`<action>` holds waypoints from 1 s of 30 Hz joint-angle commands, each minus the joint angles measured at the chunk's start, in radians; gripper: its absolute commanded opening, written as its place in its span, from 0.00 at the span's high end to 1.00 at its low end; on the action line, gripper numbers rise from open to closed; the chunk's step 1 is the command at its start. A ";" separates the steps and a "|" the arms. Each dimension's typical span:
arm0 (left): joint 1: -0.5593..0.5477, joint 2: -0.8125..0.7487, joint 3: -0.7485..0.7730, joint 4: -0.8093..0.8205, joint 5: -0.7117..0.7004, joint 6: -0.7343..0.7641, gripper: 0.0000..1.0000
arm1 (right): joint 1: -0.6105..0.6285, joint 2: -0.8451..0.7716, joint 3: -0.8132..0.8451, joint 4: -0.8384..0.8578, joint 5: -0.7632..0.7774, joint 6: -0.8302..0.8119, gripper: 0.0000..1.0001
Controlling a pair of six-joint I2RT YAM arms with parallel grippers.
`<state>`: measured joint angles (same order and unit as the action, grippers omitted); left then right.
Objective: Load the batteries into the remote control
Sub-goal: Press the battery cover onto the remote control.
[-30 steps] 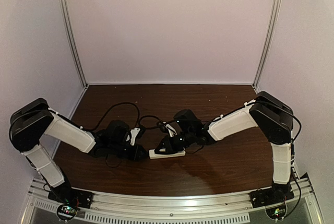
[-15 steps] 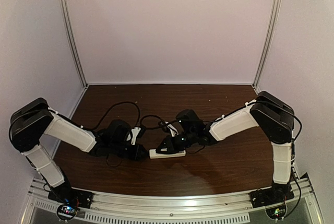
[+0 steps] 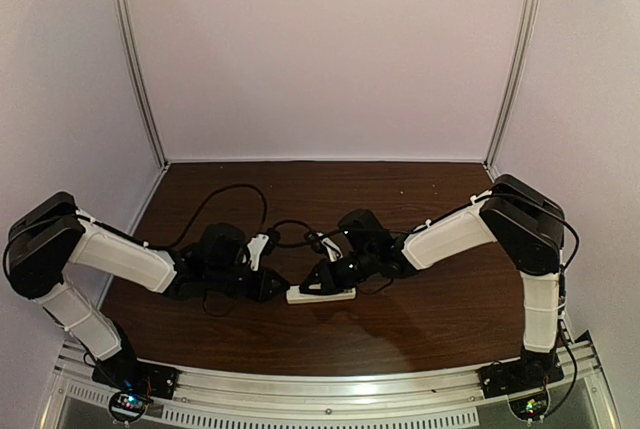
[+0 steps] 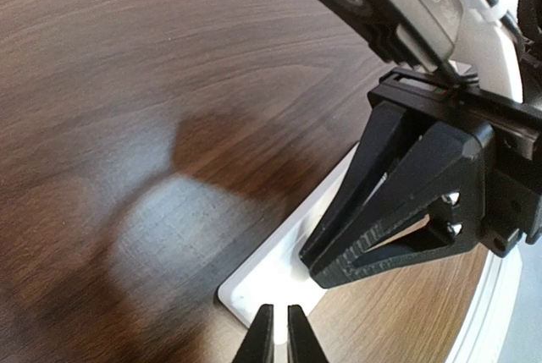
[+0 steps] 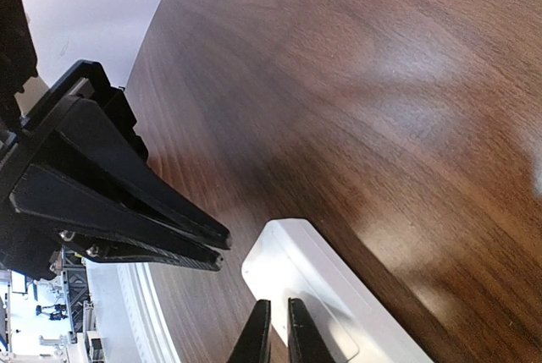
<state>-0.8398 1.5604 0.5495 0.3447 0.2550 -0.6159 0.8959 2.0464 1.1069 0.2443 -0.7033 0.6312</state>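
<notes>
The remote control (image 3: 320, 295) lies flat on the tabletop (image 3: 430, 334), midway between the two arms, its long side running across the overhead view. Both pairs of jaws meet at its left end. The left jaws sit just beside that end and point at its corner, their fingertips (image 4: 261, 339) drawn almost together with nothing between them. The right jaws reach over the same end from the far side, fingertips (image 5: 257, 336) likewise pinched shut and empty, low over the white face; whether they touch it I cannot tell. Closed tips like these suit pushing rather than picking, so the left pair probably braces the remote against sliding while the right presses or slides something on it. A faint rectangular outline there may be the battery cover. The batteries show in no view, so whether they are already inside is unclear.
</notes>
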 commanded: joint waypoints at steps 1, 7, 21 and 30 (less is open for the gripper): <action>-0.004 0.029 -0.006 0.056 0.018 -0.009 0.91 | -0.011 -0.004 -0.038 -0.085 0.034 -0.008 0.92; -0.004 0.021 -0.018 0.034 -0.014 -0.025 0.90 | -0.015 -0.003 -0.042 -0.085 0.034 -0.010 0.92; -0.013 0.090 -0.002 0.059 0.018 -0.031 0.89 | -0.018 0.000 -0.045 -0.086 0.031 -0.011 0.92; -0.021 0.090 0.012 0.035 0.004 -0.022 0.90 | -0.020 -0.039 -0.058 -0.091 0.037 -0.019 0.84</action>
<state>-0.8406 1.6234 0.5446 0.3656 0.2565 -0.6422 0.8845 2.0346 1.0916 0.2470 -0.7094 0.6296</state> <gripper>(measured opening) 0.102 0.120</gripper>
